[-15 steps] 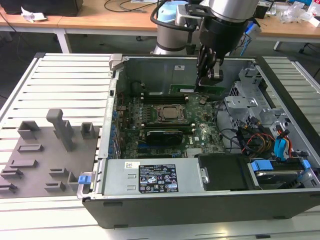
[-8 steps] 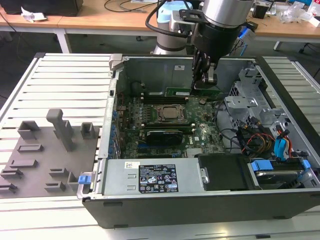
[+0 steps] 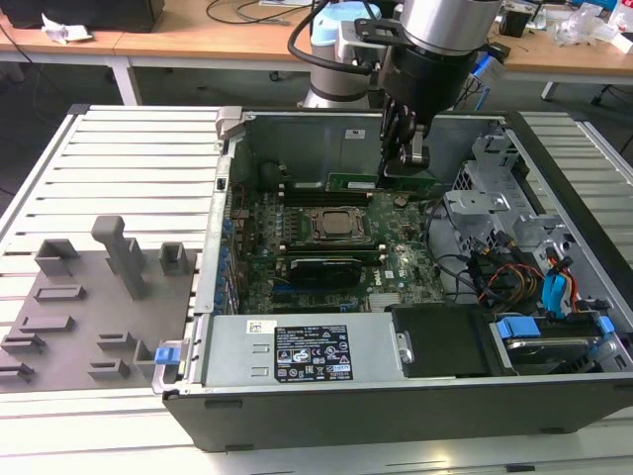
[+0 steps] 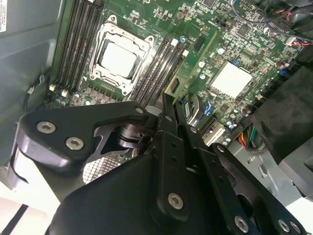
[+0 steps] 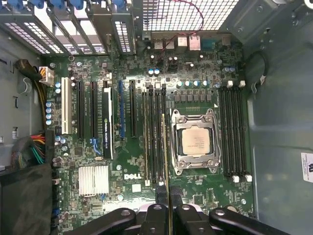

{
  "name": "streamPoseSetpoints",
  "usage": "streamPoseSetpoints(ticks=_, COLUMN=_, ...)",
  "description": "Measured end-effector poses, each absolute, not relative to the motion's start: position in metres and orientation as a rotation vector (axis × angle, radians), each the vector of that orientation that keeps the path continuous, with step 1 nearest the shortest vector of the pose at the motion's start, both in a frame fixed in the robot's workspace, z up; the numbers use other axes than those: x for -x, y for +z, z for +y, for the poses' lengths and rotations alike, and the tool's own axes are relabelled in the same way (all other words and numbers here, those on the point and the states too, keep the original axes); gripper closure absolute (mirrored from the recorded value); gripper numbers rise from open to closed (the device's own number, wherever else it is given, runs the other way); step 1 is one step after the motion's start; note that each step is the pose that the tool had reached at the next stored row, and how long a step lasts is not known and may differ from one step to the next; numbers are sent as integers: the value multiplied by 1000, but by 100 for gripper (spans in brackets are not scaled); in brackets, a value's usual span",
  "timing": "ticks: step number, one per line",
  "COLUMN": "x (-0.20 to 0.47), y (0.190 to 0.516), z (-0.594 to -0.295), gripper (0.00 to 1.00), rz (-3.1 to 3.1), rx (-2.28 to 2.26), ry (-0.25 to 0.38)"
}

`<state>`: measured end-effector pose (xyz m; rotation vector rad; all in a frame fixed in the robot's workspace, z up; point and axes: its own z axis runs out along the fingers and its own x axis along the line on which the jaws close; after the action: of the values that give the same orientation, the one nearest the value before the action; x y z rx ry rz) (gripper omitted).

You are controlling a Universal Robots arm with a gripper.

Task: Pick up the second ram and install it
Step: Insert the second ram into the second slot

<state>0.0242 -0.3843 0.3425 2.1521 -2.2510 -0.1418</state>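
The black two-finger gripper (image 3: 406, 170) on the single arm is closed on the second ram (image 3: 356, 182), a thin, long, narrow green circuit-board stick. It holds the stick inside the open dark tower computer case (image 3: 396, 418), high over the green motherboard. In the exterior view the stick lies level, with its long axis running from the exterior view's left to its right. The jaws pinch it towards its right end, so most of its length reaches left from the fingers. It hangs above the memory slots on the near side of the square metal-framed processor socket (image 3: 331, 226) and close to it. The grey plastic holder blocks (image 3: 119, 259) on the slatted table are well apart from it, at the exterior view's left. The first wrist view looks straight down the gripper (image 5: 168, 211) and shows the stick (image 5: 165, 156) edge-on as a thin line. There it runs parallel to the bank of long black plastic memory slots (image 5: 154, 137) and lies over the slot nearest the socket (image 5: 194, 142). In the second wrist view the stick (image 4: 195, 61) is parallel with that bank (image 4: 159, 68) too. The relation that matters is the stick directly below the jaws and lined up lengthwise with its slot. Its lower edge does not touch the slot, and I judge it not yet seated.
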Motion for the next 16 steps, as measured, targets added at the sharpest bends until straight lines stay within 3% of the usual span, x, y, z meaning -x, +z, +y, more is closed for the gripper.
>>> streamPoseSetpoints(ticks=16, x=-13, y=333, z=-384, gripper=87, rz=-2251, rx=-2152, ry=-142)
